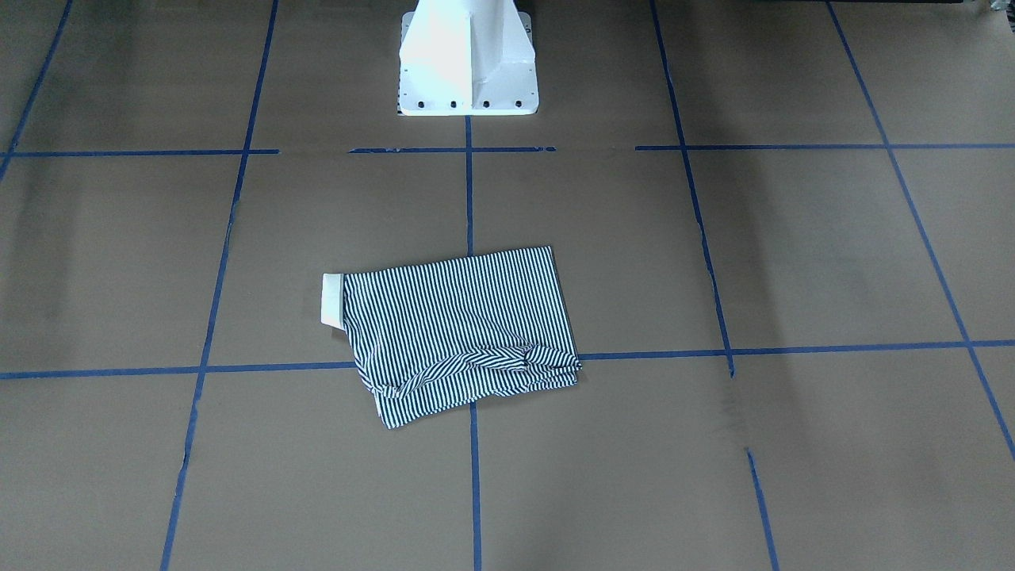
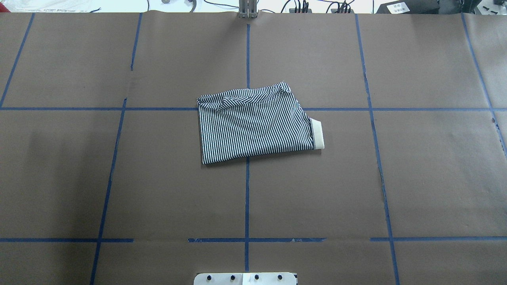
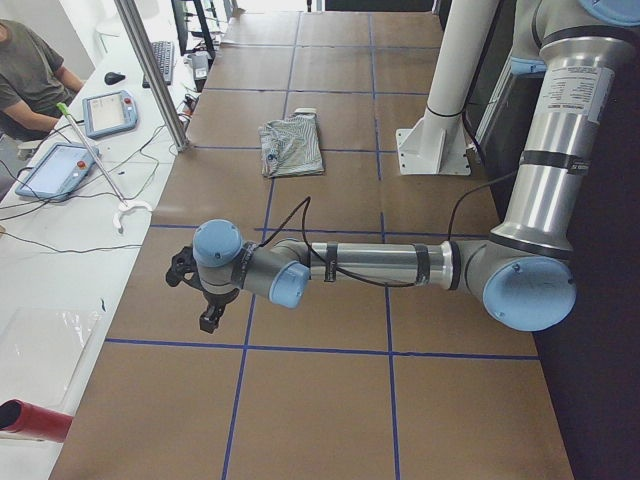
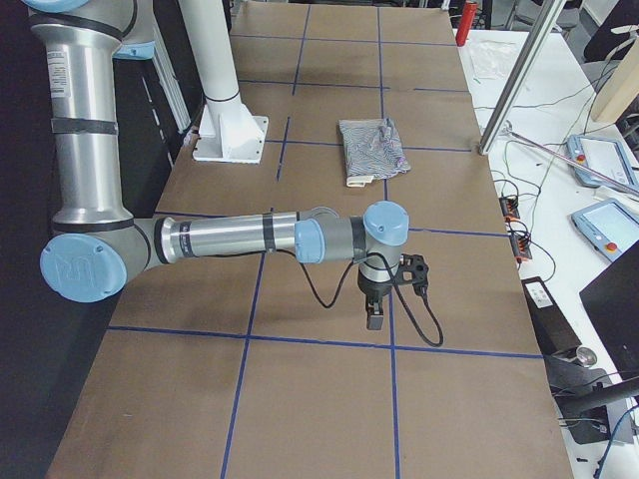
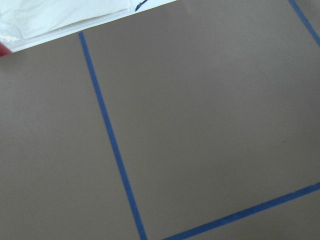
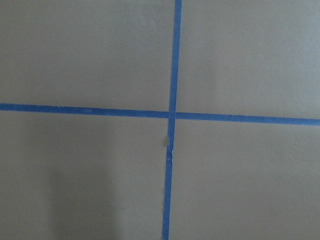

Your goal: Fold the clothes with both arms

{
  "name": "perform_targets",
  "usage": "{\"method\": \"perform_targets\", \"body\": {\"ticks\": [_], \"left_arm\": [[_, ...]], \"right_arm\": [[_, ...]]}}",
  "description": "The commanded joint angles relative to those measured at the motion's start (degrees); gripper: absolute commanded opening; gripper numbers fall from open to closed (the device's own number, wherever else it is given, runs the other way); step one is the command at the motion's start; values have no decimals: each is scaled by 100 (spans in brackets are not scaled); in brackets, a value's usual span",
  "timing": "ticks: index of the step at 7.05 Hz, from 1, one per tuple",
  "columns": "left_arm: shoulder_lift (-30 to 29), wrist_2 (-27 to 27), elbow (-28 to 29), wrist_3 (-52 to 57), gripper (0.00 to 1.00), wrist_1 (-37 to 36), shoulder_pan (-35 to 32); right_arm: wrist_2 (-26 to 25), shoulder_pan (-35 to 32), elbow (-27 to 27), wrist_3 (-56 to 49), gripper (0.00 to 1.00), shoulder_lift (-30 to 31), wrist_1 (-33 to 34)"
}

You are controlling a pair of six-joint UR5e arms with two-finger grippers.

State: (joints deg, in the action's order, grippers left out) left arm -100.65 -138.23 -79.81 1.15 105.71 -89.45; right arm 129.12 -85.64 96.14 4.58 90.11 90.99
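Note:
The clothes are one navy-and-white striped shirt that lies folded into a compact rectangle at the middle of the table, its cream collar sticking out on one side. It also shows in the front view and, small, in both side views. Neither arm touches it. The left gripper hangs over bare table far from the shirt, and I cannot tell its state. The right gripper points down at the opposite end of the table, state also unreadable. Both wrist views show brown paper and blue tape, the left one also a white sheet and a bit of red.
The white pedestal base stands behind the shirt. Blue tape lines divide the brown table cover into squares. Along the far edge run a metal post, tablets and cables, with a seated person at a side desk.

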Motion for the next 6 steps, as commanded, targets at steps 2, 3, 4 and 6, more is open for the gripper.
{"method": "perform_targets", "body": {"ticks": [2, 3, 4, 6], "left_arm": [[589, 398, -824, 140, 100, -886, -142], [765, 428, -1366, 122, 100, -1008, -151], [758, 368, -1623, 122, 100, -1618, -143], [741, 341, -1644, 131, 100, -1616, -134]], "right_arm": [[175, -31, 89, -72, 100, 218, -45], [175, -31, 106, -72, 100, 157, -20], [88, 30, 63, -80, 100, 148, -28], [131, 22, 71, -595, 100, 253, -20]]}}
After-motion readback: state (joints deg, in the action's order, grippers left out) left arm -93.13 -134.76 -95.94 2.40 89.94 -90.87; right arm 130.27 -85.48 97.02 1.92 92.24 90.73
